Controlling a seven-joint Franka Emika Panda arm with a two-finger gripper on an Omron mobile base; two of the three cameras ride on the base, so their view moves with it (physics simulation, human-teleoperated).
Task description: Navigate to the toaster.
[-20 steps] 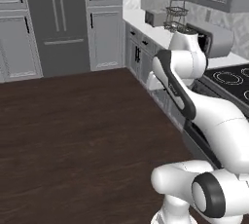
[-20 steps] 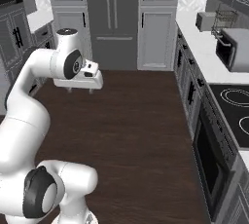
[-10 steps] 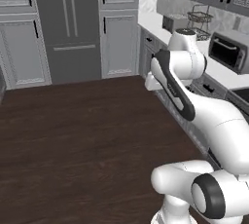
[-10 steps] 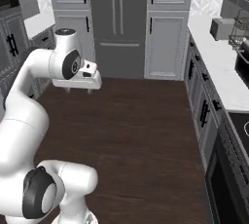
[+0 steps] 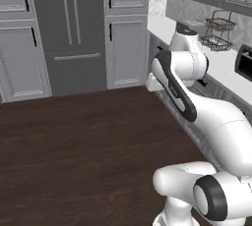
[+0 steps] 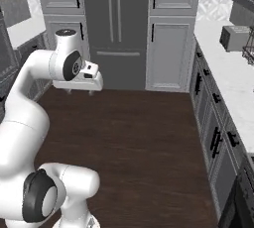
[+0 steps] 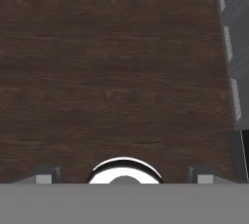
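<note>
The toaster is a boxy grey metal box on the white counter at the far right, near the back corner. My gripper hangs off the arm at the left, well above the dark wood floor and far from the toaster. The hand view looks straight down at floorboards; the gripper is open, its two dark tips wide apart with nothing between them. In the left base view the hand peeks out from behind the arm.
A tall grey refrigerator with cabinets on both sides closes the far end. Lower cabinets with dark handles line the right. A wire basket and a dark-doored toaster oven stand on the counter. The wood floor lies open ahead.
The whole picture has shifted: the base has driven forward, so the refrigerator and toaster are nearer and the stove has mostly left the views. The arm keeps its pose.
</note>
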